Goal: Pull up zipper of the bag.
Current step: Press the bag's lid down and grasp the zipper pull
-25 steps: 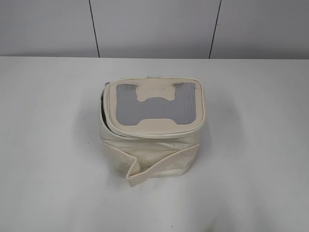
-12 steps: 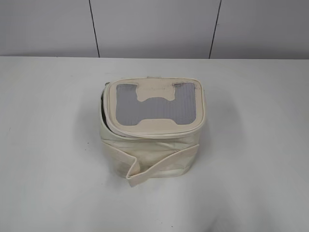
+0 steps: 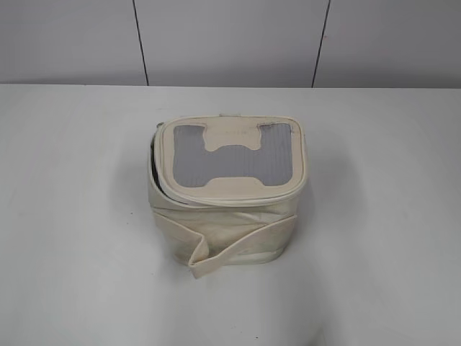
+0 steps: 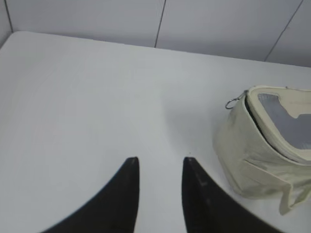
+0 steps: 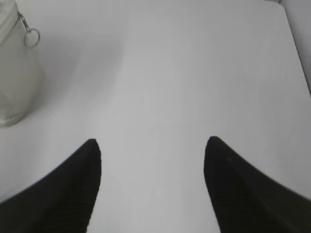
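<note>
Bag (image 3: pixel 227 191) sits mid-worktop (image 3: pixel 72 216), zipper (image 4: pixel 250 108) gaping on its left. Left tool (image 4: pixel 160 167) narrow, right tool (image 5: pixel 151 148) wide, both empty. Approach stage; next, probably pinch the pull ring (image 4: pixel 232 103).

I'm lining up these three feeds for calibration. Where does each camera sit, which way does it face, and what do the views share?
Exterior: raised in front, slanting down at the bag on the white table; no robot parts show.
Left wrist: on the left arm, looking past the left gripper toward the bag at right.
Right wrist: on the right arm, looking past the right gripper; the bag's edge sits at upper left.
Shared: all three show the bag; both wrist views show a zipper ring.
</note>
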`<action>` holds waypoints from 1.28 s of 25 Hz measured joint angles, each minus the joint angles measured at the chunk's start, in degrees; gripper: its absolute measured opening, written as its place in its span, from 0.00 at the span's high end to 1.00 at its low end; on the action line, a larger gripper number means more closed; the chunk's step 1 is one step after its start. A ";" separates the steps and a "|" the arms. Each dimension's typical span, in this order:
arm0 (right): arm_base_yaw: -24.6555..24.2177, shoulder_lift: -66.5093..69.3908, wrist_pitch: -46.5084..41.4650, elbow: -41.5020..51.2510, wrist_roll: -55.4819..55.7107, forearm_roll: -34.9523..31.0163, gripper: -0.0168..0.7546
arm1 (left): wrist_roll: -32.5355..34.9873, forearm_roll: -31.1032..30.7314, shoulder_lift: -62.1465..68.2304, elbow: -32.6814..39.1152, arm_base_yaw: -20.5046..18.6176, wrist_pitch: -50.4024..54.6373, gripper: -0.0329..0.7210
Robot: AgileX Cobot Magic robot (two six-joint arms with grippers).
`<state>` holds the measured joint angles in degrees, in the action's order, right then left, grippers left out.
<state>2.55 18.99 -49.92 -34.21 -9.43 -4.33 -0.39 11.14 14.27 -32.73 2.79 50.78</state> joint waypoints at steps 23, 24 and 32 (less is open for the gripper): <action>9.50 71.20 -17.28 -53.74 -29.13 -22.08 0.34 | 40.05 42.28 46.57 -2.64 1.57 -3.76 0.58; 9.86 74.68 -18.22 -58.14 -29.37 -22.31 0.35 | 42.04 42.41 48.27 -3.80 1.57 -4.26 0.58; 17.54 96.46 -18.83 -86.43 -29.74 -17.56 0.35 | 53.70 42.80 63.44 -13.58 1.57 -5.61 0.58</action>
<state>20.08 115.45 -68.76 -120.64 -39.17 -21.89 53.31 53.94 77.71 -46.31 4.35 45.17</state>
